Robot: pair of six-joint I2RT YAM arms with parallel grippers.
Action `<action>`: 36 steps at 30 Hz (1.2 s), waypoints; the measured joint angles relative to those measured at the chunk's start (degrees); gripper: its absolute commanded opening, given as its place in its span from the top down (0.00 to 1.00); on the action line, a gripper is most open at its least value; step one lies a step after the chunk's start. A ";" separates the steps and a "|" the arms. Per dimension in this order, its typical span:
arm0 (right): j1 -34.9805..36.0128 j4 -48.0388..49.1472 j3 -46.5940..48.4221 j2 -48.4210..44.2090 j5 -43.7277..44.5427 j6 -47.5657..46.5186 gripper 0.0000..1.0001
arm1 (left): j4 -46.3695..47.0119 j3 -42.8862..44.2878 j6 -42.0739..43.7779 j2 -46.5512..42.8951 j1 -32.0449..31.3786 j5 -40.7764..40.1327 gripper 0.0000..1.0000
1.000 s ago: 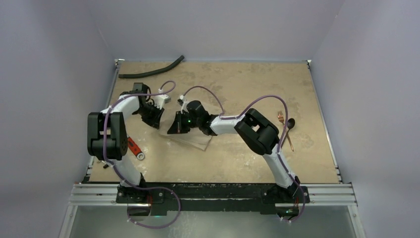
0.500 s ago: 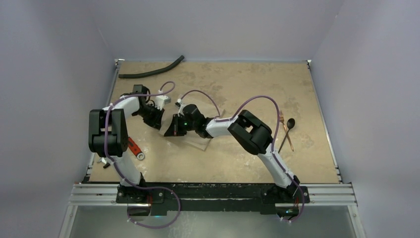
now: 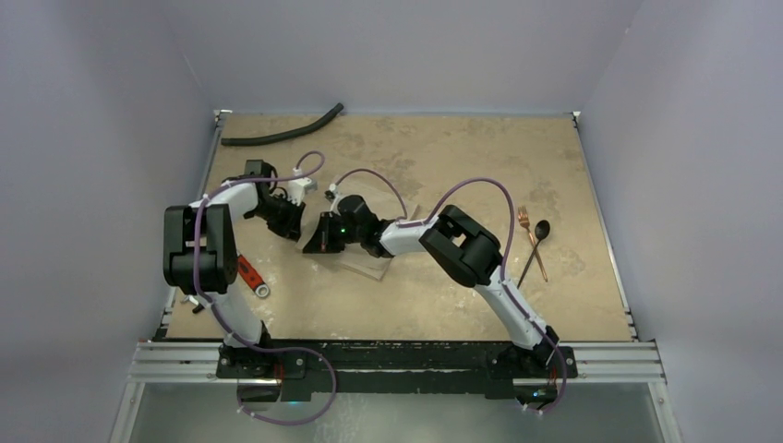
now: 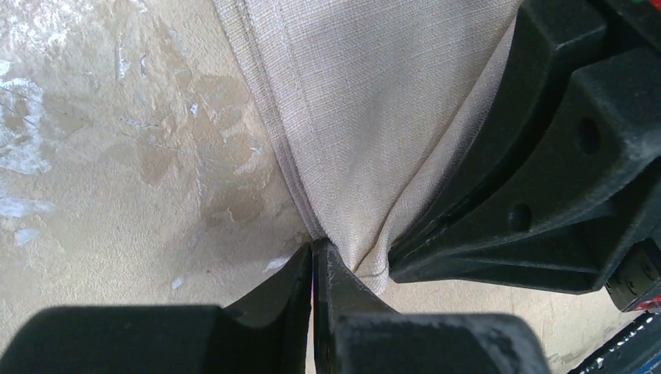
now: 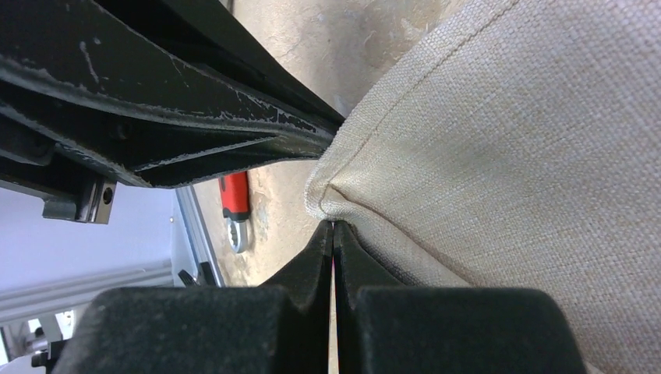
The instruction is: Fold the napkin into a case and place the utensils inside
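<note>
The beige napkin (image 3: 367,265) lies left of the table's middle, mostly hidden under my right arm. Its weave shows in the left wrist view (image 4: 366,93) and the right wrist view (image 5: 507,156). My left gripper (image 3: 294,218) is shut, its tips (image 4: 314,248) pinching the napkin's hemmed edge. My right gripper (image 3: 319,240) sits right beside it, also shut, its tips (image 5: 334,224) nipping a folded corner of the cloth. The utensils, a copper fork (image 3: 526,221) and a dark-bowled spoon (image 3: 540,231), lie together at the right, far from both grippers.
A long black hose (image 3: 282,134) curves along the back left edge. A red-handled wrench (image 3: 251,275) lies near the left arm's base, also in the right wrist view (image 5: 236,206). The two grippers' bodies nearly touch each other.
My left jaws have closed fully onto the napkin's edge. My right arm has shifted slightly left and forward, toward the table's front edge, with the cloth's corner, its elbow swinging left.
</note>
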 measured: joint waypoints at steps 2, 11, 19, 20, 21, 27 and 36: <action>0.00 0.02 -0.11 0.04 -0.07 0.15 1.00 | 0.24 -0.24 0.02 -0.20 0.22 0.13 0.95; -0.70 0.11 -7.23 -4.52 -2.14 -3.43 1.00 | -5.01 0.11 2.27 -4.55 1.86 0.81 0.33; -1.14 -6.34 -6.43 -6.54 -5.03 -9.62 0.64 | -5.77 7.32 0.50 -13.70 2.08 3.37 0.12; -1.16 -8.41 -5.90 -7.52 -4.83 -10.99 0.60 | -5.75 8.22 0.02 -13.79 2.08 3.93 0.11; -1.18 -10.62 -5.40 -8.74 -4.52 -12.44 0.57 | -5.79 9.27 -0.63 -13.62 2.05 4.28 0.11; -1.86 -21.24 -4.90 -24.37 -1.05 -23.41 0.45 | -7.23 22.67 -3.54 -8.04 3.54 7.28 0.07; -2.62 -26.32 -21.62 -52.41 15.41 -46.18 0.24 | -13.84 32.83 3.15 -0.90 9.07 20.96 0.04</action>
